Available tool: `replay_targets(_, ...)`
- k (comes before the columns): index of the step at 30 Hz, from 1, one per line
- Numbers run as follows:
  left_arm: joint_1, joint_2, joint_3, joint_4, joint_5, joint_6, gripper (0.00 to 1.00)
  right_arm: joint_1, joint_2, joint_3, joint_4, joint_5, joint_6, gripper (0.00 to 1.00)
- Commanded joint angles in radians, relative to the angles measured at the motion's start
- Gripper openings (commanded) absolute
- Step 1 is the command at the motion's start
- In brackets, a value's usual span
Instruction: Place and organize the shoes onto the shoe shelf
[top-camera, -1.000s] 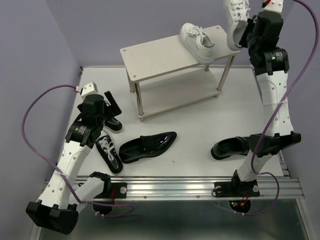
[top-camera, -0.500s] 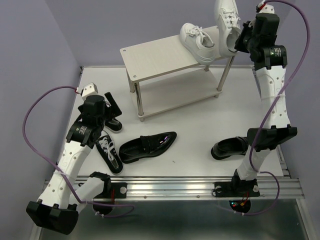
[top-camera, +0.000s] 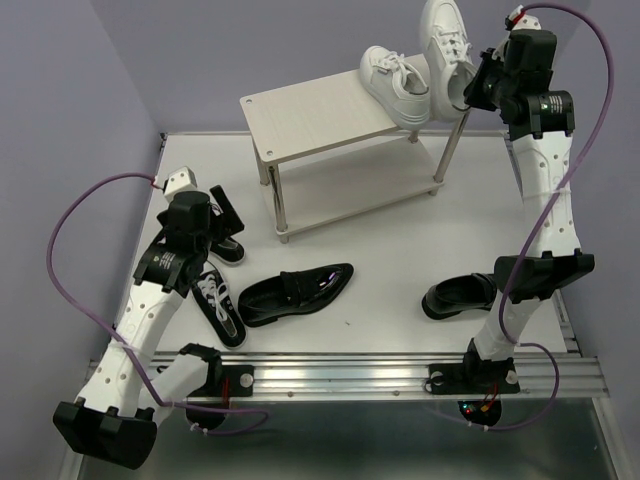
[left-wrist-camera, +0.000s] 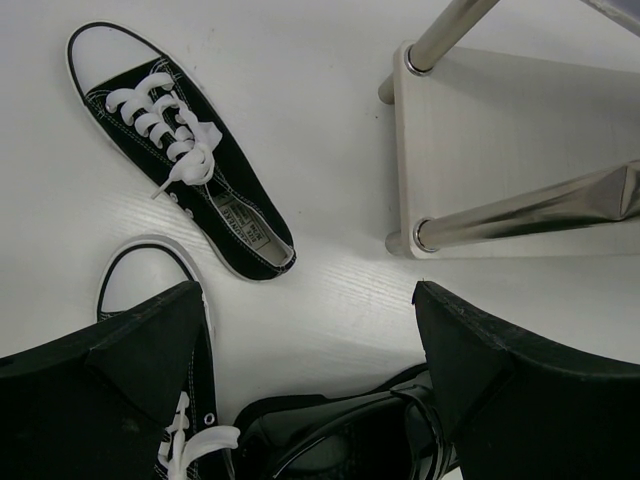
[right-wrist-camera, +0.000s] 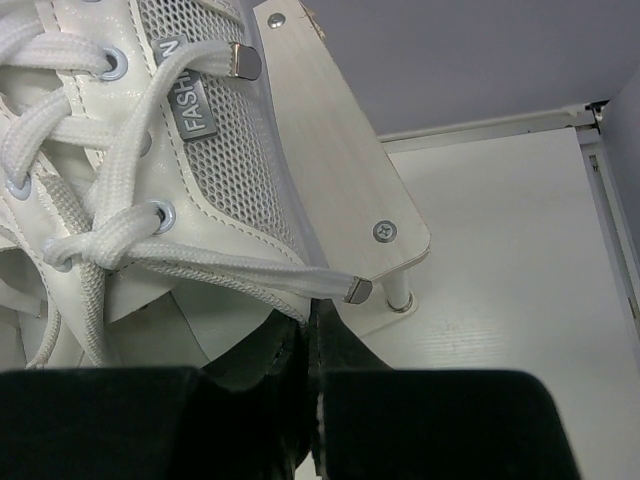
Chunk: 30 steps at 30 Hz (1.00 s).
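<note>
The shoe shelf (top-camera: 310, 115) stands at the back of the table. One white sneaker (top-camera: 393, 85) lies on its top board at the right end. My right gripper (top-camera: 478, 88) is shut on the second white sneaker (top-camera: 445, 48) and holds it upright, toe up, above the shelf's right corner. In the right wrist view the fingers (right-wrist-camera: 345, 345) pinch the sneaker's edge (right-wrist-camera: 150, 150) over the board's corner (right-wrist-camera: 350, 200). My left gripper (top-camera: 222, 215) is open and empty above two black canvas sneakers (left-wrist-camera: 180, 160) (top-camera: 218, 308).
Two glossy black loafers lie on the table, one at the front middle (top-camera: 296, 293) and one at the front right (top-camera: 460, 296). The middle loafer's opening (left-wrist-camera: 350, 435) lies under the left gripper. The shelf's lower board and legs (left-wrist-camera: 520, 150) are close to its right.
My right gripper has carried the white sneaker left and down, closer to the sneaker on the shelf. The left arm has barely moved.
</note>
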<state>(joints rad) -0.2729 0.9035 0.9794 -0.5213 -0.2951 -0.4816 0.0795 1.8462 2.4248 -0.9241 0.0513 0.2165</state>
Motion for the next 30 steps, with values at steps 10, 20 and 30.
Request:
replay_targets(10, 0.004, -0.014, -0.005, 0.021, -0.001, -0.015, 0.99, -0.003, -0.012, 0.063, 0.102, -0.102, 0.014, 0.45)
replay_targets(20, 0.006, -0.008, -0.002, 0.02, 0.007, -0.022, 0.99, -0.003, -0.045, 0.082, 0.128, -0.117, 0.027, 0.64)
replay_targets(30, 0.004, 0.005, 0.007, 0.026, 0.004, -0.008, 0.99, -0.003, -0.295, -0.076, 0.165, -0.019, 0.029, 0.75)
